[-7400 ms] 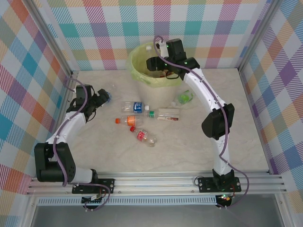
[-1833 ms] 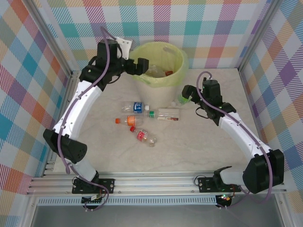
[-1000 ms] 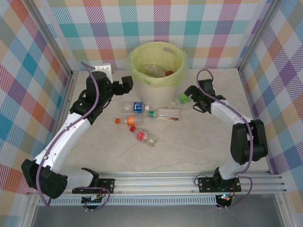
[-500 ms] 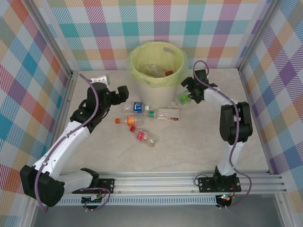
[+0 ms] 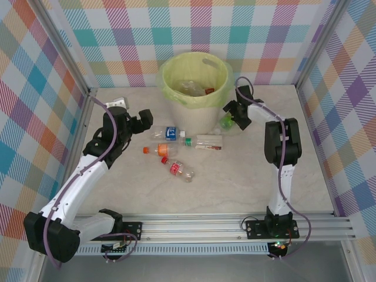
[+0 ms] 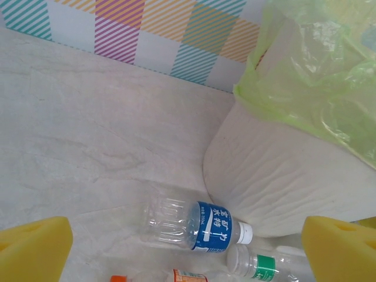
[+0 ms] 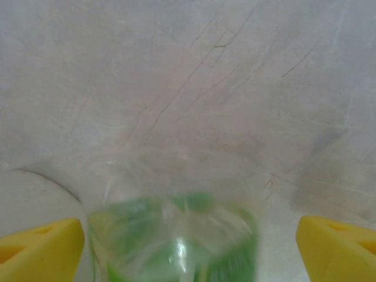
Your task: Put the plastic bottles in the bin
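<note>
Evidently, both arms have been repositioned within the last two seconds. The left gripper (image 5: 145,119), which was held over the rim of the bin (image 5: 166,75), has been withdrawn and now hangs well above the table on the bin's left side. It is now aimed at the blue-labelled bottle (image 6: 194,223), which lies on its side just beside the bin wall. Its yellow pads (image 6: 32,247) are spread wide and nothing is held between them.

The right gripper (image 5: 233,113) has been swung in to the green-labelled bottle (image 5: 227,121), which lies at the foot of the bin on the right. In the right wrist view this bottle is seen between the pads (image 7: 338,241), which stand far apart and clear of it; no grip has been taken.

Several bottles are seen inside the bin. Five remain on the table, among them the red-labelled bottle (image 5: 181,170) and the orange-capped bottle (image 5: 157,150). The task is judged roughly half done, with two fresh pickups being set up at once.
</note>
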Motion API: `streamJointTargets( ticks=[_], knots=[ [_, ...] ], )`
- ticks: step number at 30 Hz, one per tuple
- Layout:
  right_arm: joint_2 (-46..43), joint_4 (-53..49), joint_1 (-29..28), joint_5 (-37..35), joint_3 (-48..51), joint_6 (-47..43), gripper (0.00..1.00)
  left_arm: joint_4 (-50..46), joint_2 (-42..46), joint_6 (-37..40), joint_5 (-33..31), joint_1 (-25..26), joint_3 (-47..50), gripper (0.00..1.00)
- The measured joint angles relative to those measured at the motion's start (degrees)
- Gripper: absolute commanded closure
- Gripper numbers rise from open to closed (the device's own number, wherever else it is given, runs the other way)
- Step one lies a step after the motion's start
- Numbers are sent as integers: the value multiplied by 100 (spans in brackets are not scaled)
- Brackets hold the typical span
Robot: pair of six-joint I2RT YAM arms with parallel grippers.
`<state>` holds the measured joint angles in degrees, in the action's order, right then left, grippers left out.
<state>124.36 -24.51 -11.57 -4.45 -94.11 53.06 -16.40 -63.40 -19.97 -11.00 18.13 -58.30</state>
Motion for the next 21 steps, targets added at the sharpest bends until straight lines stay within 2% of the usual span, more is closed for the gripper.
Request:
streamJointTargets(
  ticks=[4,10,21],
  knots=[
    [120,-55,0,160,-35,-391,19,0,-22,-46,46,-46,0,0],
    [107,76,4,264,-13,-782,42,4,-44,-155,105,-72,81,0],
    [-1008,898,4,225,1700,-857,54,2,-66,-223,251,-118,238,0]
  ],
)
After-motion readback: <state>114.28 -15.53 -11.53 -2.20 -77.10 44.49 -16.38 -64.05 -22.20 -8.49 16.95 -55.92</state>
